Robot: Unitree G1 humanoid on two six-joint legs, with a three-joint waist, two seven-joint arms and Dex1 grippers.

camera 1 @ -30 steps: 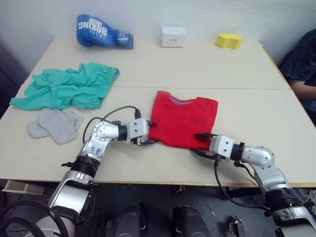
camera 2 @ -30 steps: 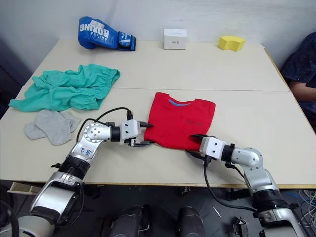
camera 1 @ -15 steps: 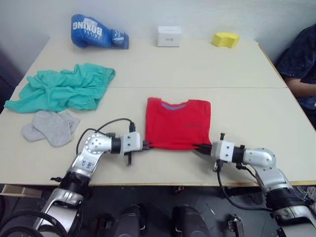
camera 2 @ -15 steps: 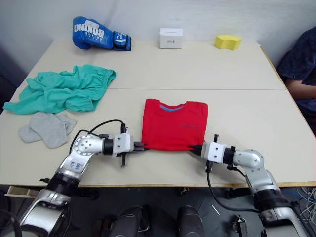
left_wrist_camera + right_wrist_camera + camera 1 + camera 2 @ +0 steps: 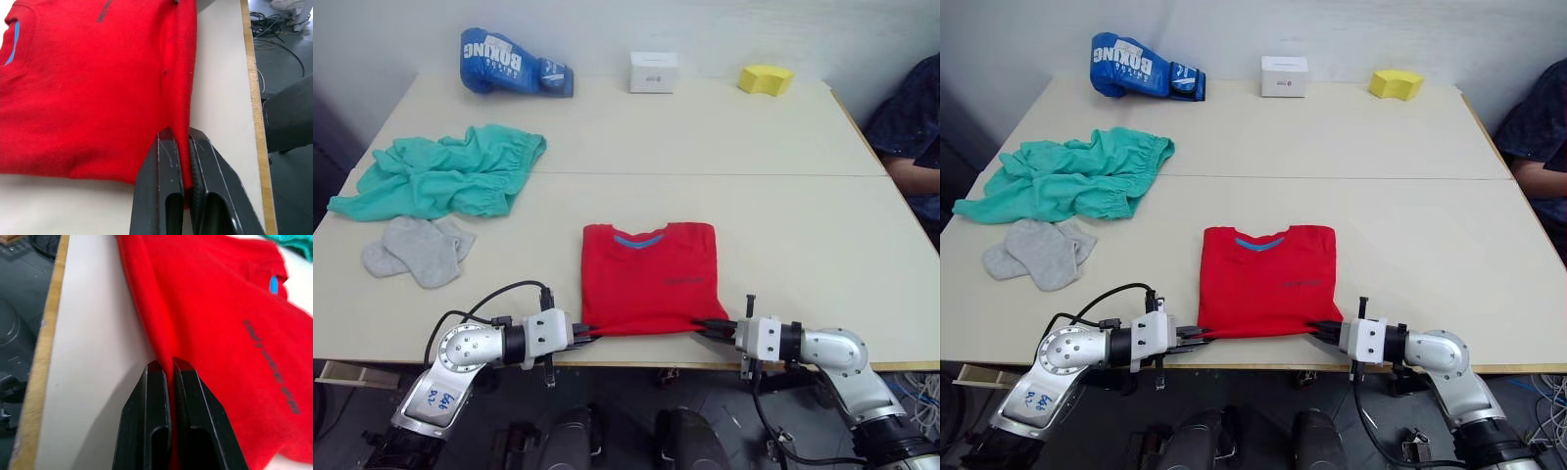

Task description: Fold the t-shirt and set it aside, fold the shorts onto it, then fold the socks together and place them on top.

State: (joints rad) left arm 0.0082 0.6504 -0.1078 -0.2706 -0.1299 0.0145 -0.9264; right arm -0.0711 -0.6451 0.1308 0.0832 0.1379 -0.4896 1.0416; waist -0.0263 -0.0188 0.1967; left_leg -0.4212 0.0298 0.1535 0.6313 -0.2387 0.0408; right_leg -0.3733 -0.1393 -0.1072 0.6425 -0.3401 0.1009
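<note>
The red t-shirt (image 5: 648,278) lies folded into a flat rectangle near the table's front edge, collar facing away from me. My left gripper (image 5: 586,333) is shut on its near left corner, and the wrist view shows the black fingers (image 5: 168,161) pinching the red hem. My right gripper (image 5: 702,328) is shut on the near right corner, fingers (image 5: 159,382) closed on the cloth edge. The teal shorts (image 5: 445,175) lie crumpled at the far left. The grey socks (image 5: 419,248) lie overlapped just in front of the shorts.
A blue boxing glove (image 5: 512,64), a white box (image 5: 653,71) and a yellow sponge (image 5: 767,78) line the table's far edge. A person's dark sleeve (image 5: 911,127) shows at the right. The table's wooden front edge (image 5: 257,127) runs close beside the shirt.
Both grippers have drawn the t-shirt toward the table's front edge, keeping hold of its near corners. The shirt now lies closer to me and slightly further left.
</note>
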